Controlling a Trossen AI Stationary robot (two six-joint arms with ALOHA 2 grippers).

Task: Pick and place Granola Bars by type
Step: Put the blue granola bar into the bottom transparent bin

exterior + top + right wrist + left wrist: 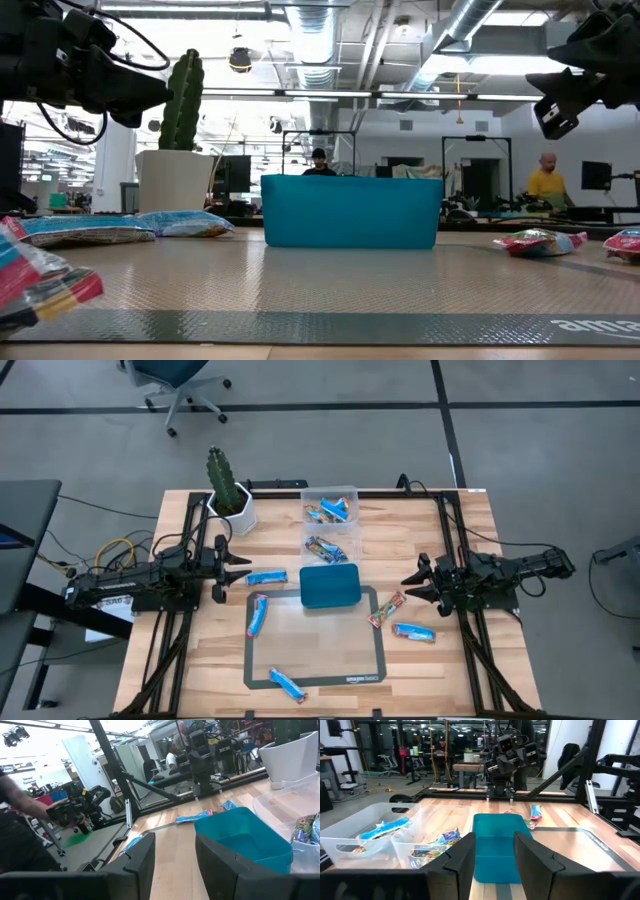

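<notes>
Hovering open and empty, my left gripper sits just left of a blue bar lying crosswise; right gripper likewise waits.

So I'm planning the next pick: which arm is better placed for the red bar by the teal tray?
Right. The right gripper hangs open just beside the red bar; the left gripper waits across the teal tray.

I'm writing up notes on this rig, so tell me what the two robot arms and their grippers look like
Both arms are black and built from chunky jointed segments with black cables looped along them. The left gripper and right gripper each end in two dark, flat, angular fingers. A white label strip runs along the left arm, and yellow cables trail behind its base.
</notes>
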